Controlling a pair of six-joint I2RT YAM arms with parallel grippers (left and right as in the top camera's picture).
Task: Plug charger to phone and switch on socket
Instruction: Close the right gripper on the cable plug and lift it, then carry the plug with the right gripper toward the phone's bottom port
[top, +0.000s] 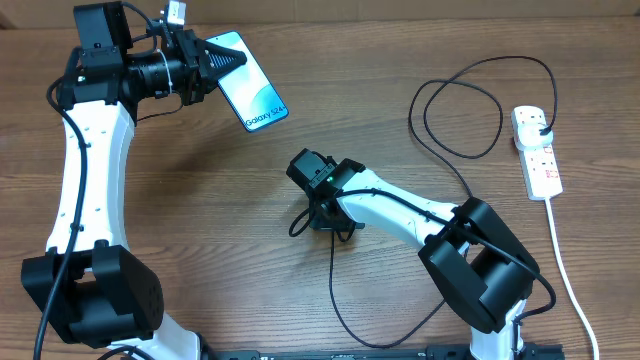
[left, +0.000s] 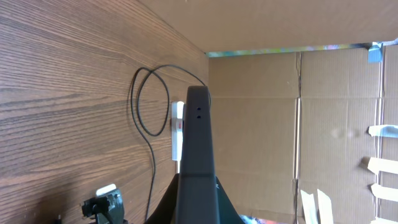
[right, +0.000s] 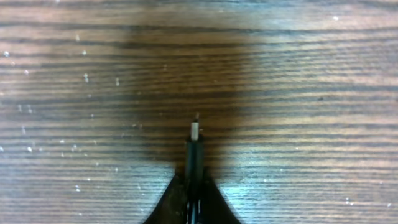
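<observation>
My left gripper (top: 212, 62) is shut on the phone (top: 254, 92), holding it tilted at the back, left of the middle, with its light blue screen lit. In the left wrist view the phone (left: 198, 134) shows edge-on as a dark bar between the fingers (left: 198, 199). My right gripper (top: 321, 214) points down at mid-table, shut on the charger's connector (right: 195, 144), whose metal tip pokes out just above the wood between the fingers (right: 194, 190). The thin black cable (top: 455, 110) loops to a black plug (top: 540, 124) seated in the white socket (top: 537, 152) at the far right.
The socket's white cord (top: 565, 262) runs down the right side toward the front edge. More thin cable (top: 336, 300) trails from the right gripper to the front. The socket (left: 177, 127) and cable loop (left: 142, 106) also show in the left wrist view, with cardboard walls (left: 311, 124) beyond.
</observation>
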